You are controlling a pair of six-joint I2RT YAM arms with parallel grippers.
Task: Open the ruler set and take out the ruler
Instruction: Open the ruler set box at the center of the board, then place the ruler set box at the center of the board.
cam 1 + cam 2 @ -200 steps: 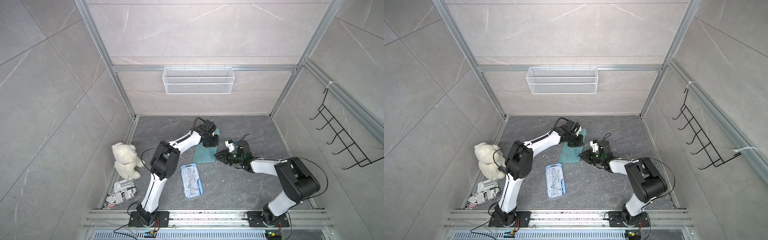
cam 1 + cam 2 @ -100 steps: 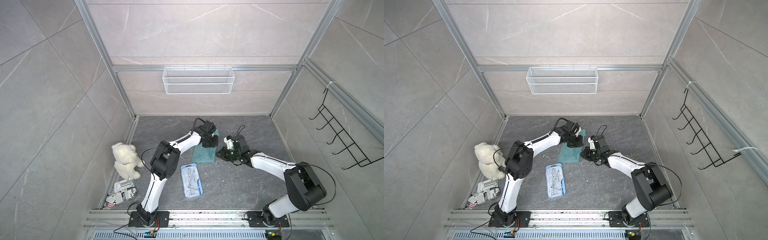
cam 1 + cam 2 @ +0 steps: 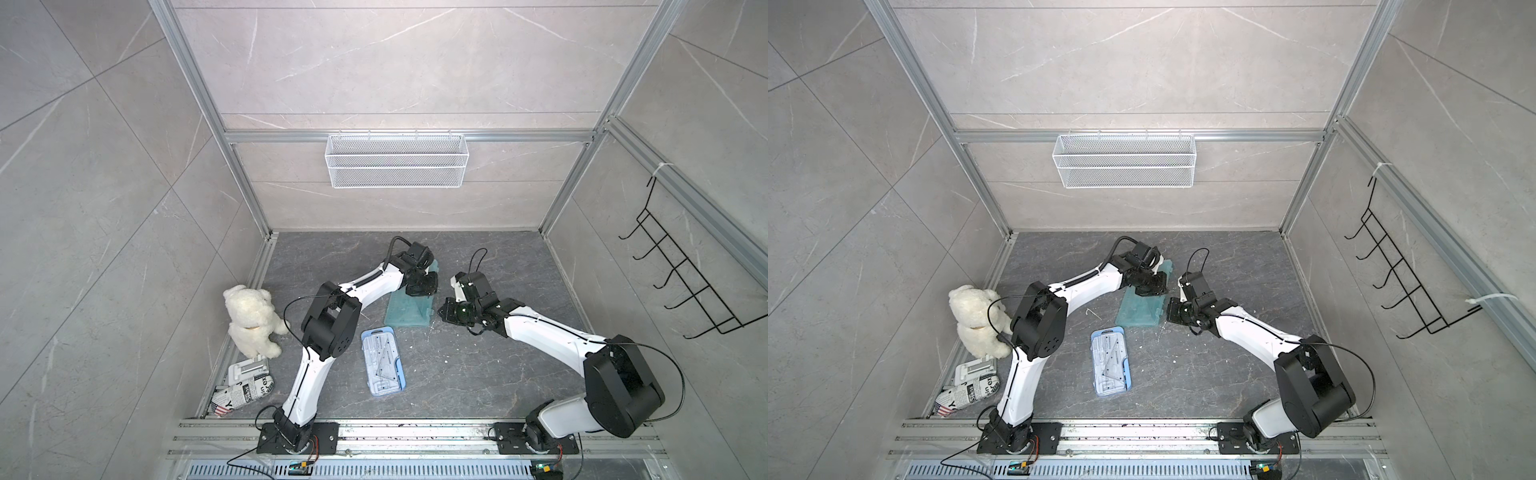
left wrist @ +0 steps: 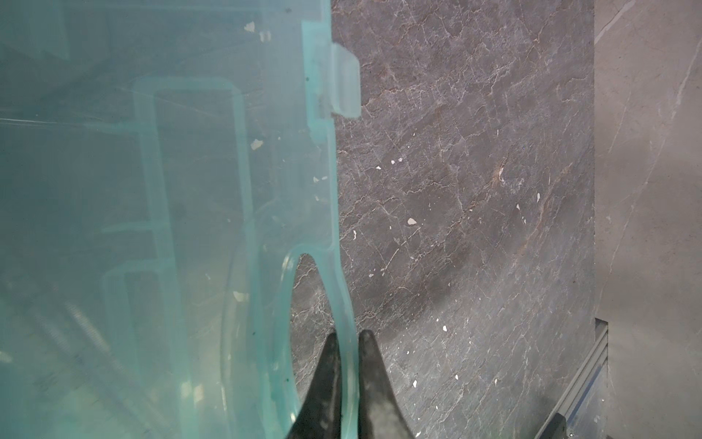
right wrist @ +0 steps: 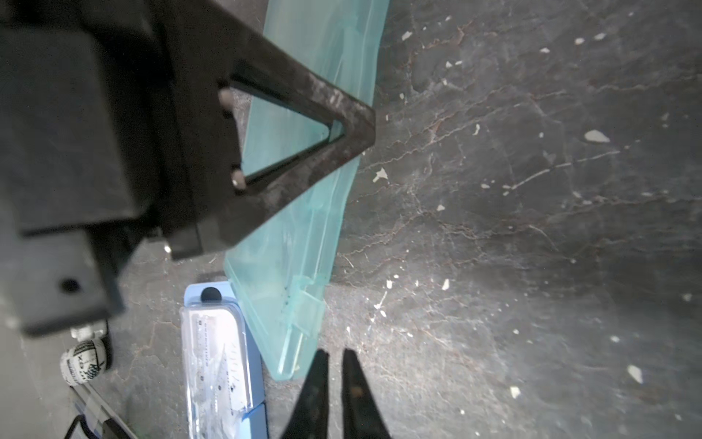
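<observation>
Opening step, prob.: your L gripper (image 4: 347, 336) clamps the teal case (image 3: 409, 309) by its handle rim, mid tabletop (image 3: 478, 374). R gripper (image 5: 333, 354), jaws a slit apart, empty, sits beside its latch (image 5: 307, 302); pop that next. The blue ruler set (image 3: 384, 359) lies unopened nearer the front edge.

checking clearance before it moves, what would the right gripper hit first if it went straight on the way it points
Most likely the teal case: the right gripper points at its near edge, by the latch tab. Depth is hard to judge, so it could skim past the corner.
</observation>
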